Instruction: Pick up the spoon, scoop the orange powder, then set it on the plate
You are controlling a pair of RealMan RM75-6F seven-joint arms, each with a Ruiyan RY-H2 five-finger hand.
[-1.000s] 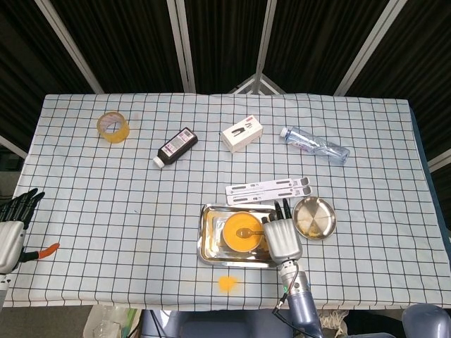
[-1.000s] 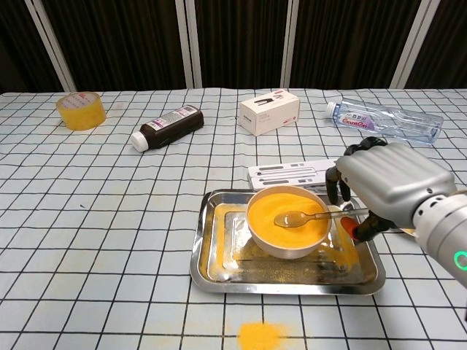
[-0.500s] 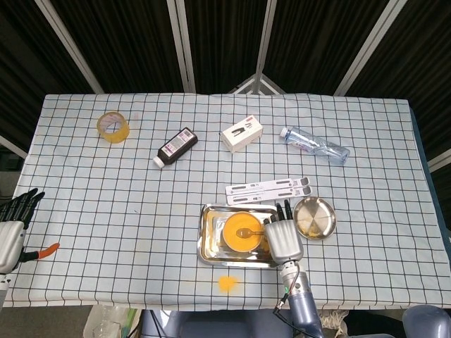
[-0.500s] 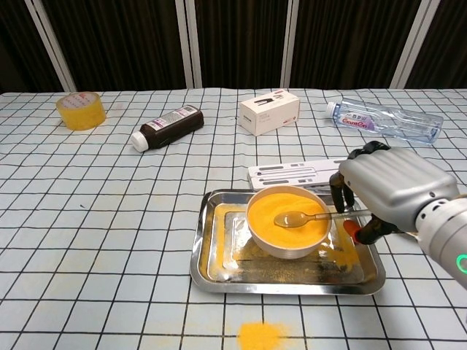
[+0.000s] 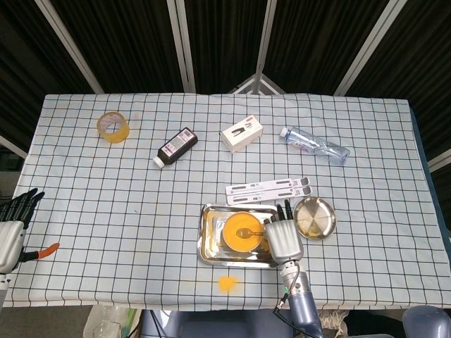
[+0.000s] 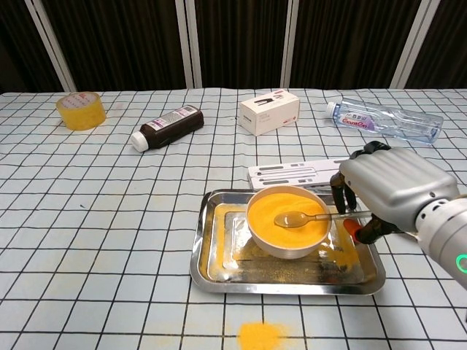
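A clear plastic spoon (image 6: 300, 217) lies with its bowl on the orange powder (image 6: 273, 206) heaped in a pale bowl (image 6: 280, 246). The bowl stands in a steel tray (image 6: 219, 259). My right hand (image 6: 387, 191) grips the spoon's handle at the bowl's right rim, fingers curled over it and thumb below. From the head view the right hand (image 5: 282, 238) sits between the tray (image 5: 210, 243) and the small round metal plate (image 5: 315, 217). In the chest view the plate is hidden behind the hand. My left hand (image 5: 13, 224) hangs at the table's left edge, fingers apart, holding nothing.
Spilled orange powder (image 6: 260, 335) lies on the cloth in front of the tray. A white flat stand (image 6: 292, 173) lies just behind the tray. Further back are a tape roll (image 6: 81, 110), a brown bottle (image 6: 169, 125), a white box (image 6: 269, 112) and a water bottle (image 6: 383, 120).
My right hand has edged slightly to the right along the spoon's handle. The spoon's bowl stays on the powder, and the left hand has not moved.
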